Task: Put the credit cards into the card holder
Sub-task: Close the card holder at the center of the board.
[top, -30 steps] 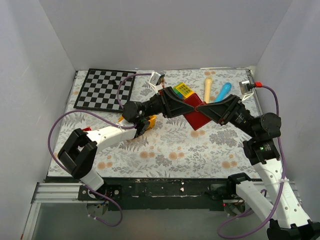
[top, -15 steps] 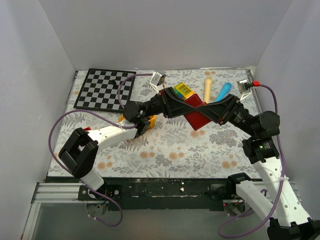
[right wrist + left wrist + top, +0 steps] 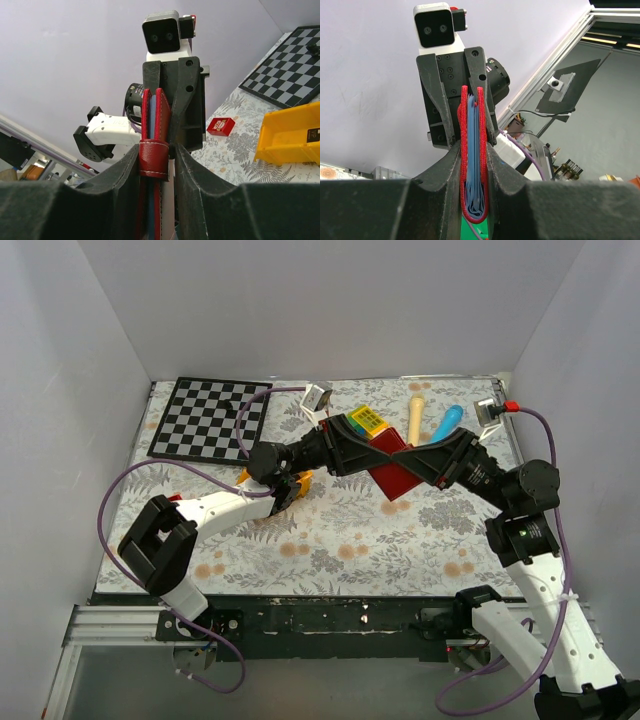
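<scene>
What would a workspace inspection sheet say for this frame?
Surface: floral cloth, checkerboard at far left.
Job's things: card holder held off the cloth, folded nearly shut; credit cards, nothing seen.
Clutter: yellow bin, small red box, green-yellow block, cream peg, blue tool.
Grippers: left pincer and right pincer both shut on the card holder, opposite ends.
Cables: purple cables loop off both arms.
Surroundings: plain pale walls.

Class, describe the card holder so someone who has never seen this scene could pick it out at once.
Start at the floral table, at its far middle where the left arm and right arm meet. The card holder is the dark red folded case clamped in both sets of jaws. Unlike the yellow bin nearby, it shows pale blue pockets between its red covers.
</scene>
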{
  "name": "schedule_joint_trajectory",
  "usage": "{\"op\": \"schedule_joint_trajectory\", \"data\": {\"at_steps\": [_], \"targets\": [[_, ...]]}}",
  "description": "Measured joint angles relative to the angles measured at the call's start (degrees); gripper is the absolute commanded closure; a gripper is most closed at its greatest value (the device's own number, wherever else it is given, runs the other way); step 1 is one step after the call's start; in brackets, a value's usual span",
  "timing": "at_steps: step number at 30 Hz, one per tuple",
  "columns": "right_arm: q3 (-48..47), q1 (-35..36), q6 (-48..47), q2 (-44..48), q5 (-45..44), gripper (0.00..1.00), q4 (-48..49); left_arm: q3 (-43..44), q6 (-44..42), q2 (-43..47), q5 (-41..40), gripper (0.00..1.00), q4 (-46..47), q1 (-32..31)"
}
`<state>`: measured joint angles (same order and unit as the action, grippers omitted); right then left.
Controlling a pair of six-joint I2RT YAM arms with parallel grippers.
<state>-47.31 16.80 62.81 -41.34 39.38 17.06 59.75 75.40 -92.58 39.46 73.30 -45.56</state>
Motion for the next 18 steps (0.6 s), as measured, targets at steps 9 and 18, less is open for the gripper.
{"op": "schedule_joint_trajectory", "data": {"at_steps": [9,18], "targets": [[-0.3,0.0,-0.9,0.0,0.0,0.99,-0.9,0.0,-0.4,0.0,0.0,1.0,-0.2,0.0],[-0.4,-0.1,-2.3,0.3,-0.9,0.99,-2.3,0.0,-0.8,0.1,-0.2,0.52,0.0,0.0]]}}
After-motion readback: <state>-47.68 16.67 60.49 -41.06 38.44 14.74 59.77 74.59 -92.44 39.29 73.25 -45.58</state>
